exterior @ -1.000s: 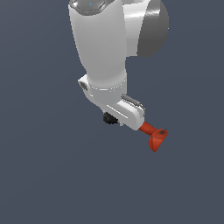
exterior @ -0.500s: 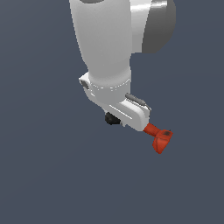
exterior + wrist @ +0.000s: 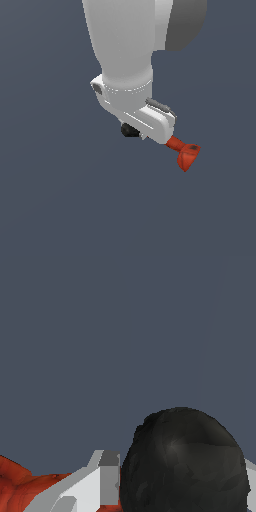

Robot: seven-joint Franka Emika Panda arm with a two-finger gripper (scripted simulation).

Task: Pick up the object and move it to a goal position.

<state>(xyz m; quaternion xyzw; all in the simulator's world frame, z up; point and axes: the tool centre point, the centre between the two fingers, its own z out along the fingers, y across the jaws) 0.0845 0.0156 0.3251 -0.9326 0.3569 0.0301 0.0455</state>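
We have the drill (image 3: 184, 152) apparently clamped in our closed gripper (image 3: 150, 131), handle base jutting toward four o'clock in the exterior view, so the pickup looks done and only carrying it to the unseen goal remains.

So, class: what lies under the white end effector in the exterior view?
The toy drill: its black chuck and flared red handle base stick out either side of the end effector. The drill's middle is hidden.
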